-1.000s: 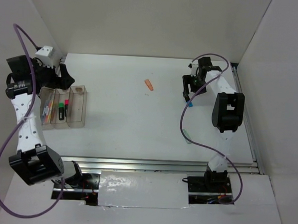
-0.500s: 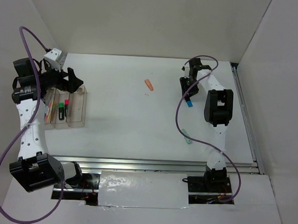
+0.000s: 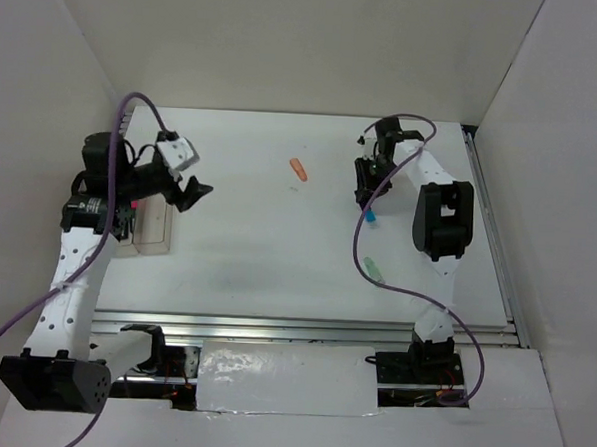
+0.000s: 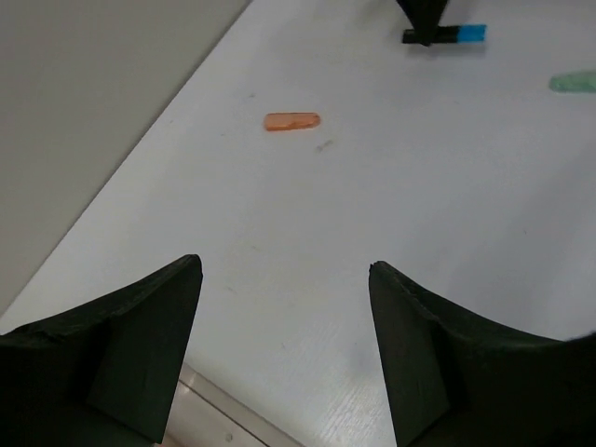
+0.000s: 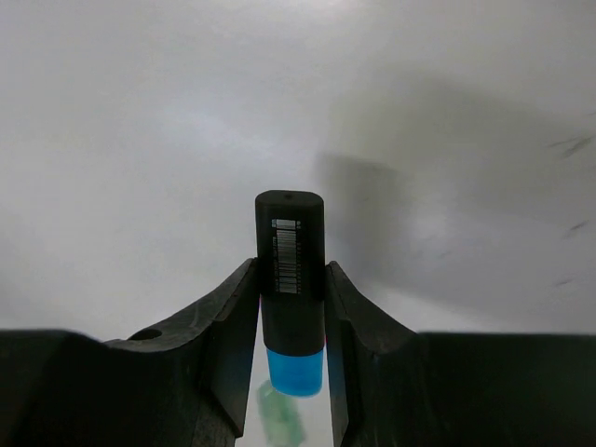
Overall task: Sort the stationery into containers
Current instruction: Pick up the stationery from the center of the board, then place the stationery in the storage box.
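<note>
Though the white barcode label (image 5: 288, 244) on its black barrel is printed too small for me to read, the blue-black highlighter (image 5: 290, 307) is pinched between the narrowed fingers of my right gripper (image 5: 290, 270), its blue cap (image 5: 294, 371) pointing back toward my base, over the far right of the desk (image 3: 277, 252). Near it, closer to my base, the mint green highlighter (image 3: 375, 272) lies flat, and the orange stub (image 3: 298, 168) lies alone toward the far middle. My left gripper (image 4: 284, 268) hangs with its fingers spread wide and nothing between them, just right of the containers (image 3: 153, 231) at the desk's left side.
</note>
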Motion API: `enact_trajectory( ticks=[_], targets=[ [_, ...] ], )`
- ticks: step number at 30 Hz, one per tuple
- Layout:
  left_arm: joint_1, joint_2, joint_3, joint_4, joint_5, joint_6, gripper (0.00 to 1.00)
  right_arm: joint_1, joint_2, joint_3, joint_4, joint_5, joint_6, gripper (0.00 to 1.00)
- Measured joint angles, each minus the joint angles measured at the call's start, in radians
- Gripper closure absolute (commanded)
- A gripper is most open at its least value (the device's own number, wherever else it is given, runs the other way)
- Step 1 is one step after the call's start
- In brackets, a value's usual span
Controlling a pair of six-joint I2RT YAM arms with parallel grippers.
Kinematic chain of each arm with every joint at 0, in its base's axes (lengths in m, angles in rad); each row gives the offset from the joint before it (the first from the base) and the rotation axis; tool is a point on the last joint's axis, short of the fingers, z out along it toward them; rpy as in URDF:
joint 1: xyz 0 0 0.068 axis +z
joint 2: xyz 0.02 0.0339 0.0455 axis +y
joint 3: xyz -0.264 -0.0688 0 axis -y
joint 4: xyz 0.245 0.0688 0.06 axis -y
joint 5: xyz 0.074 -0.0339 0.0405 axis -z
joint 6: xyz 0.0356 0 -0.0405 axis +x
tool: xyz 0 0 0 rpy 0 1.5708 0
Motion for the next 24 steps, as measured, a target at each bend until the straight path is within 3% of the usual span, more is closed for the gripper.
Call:
enact_trajectory(
  ticks=[7,10,19,24],
  targets=[
    [-0.360,-0.059,-0.182,-0.002,-0.040,0.274,0.12,0.149,-0.292,-0.184,0.002,-0.257,0.053,1.00],
    [-0.507,-0.064,-0.235,0.021,-0.099,0.358,0.19,0.238,-0.353,-0.227,0.015,-0.351,0.069,1.00],
    [-0.734,-0.010,-0.263,0.057,-0.260,0.592,0.37,0.388,-0.320,-0.256,0.005,-0.657,0.094,1.00],
    [-0.879,0.011,-0.296,0.066,-0.361,0.697,0.39,0.415,-0.255,-0.244,0.005,-0.756,0.105,1.00]
  ],
)
